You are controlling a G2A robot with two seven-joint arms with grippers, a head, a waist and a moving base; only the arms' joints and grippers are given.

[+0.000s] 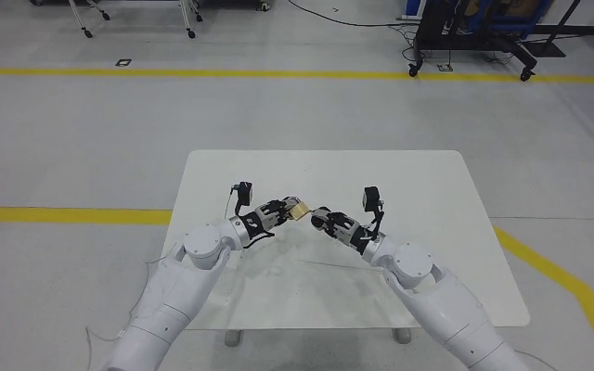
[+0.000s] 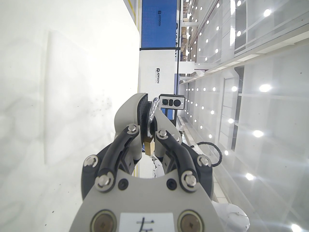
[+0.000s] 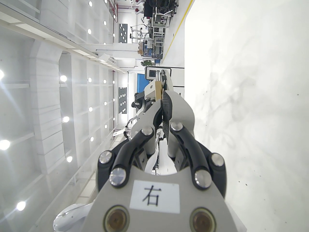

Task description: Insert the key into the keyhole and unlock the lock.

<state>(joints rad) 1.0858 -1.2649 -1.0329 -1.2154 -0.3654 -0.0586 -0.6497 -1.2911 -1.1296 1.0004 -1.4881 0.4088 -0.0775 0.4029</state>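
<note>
Gripping a small yellow metal lock (image 1: pixel 297 211) in the left claw (image 2: pixel 150 111), clenched tight on it. Squeezing it from both sides with the black pads (image 2: pixel 142 114). Holding it up in the air, over the middle of the white tabletop (image 1: pixel 418 185), not resting on it.

Meeting that claw tip to tip with the right claw (image 3: pixel 163 97). Clenched too, with only a thin crack between the fingers. Hard to say about the key: too small and too hidden to make out in there. Sitting right up against the thin yellow edge of the lock, as seen from the right wrist. Easy to spot the silver loop (image 3: pixel 157 74) of the lock there, just past the yellow part, on the far side from the right claw.

Seen from above: both arms bent in from the near side of the tabletop and leaning toward each other like the two sides of a tent. Lock at the very point of the tent, a tiny bit nearer the left arm. Around the tabletop, gray floor (image 1: pixel 111 130) with long yellow lines (image 1: pixel 278 72) painted on it.
</note>
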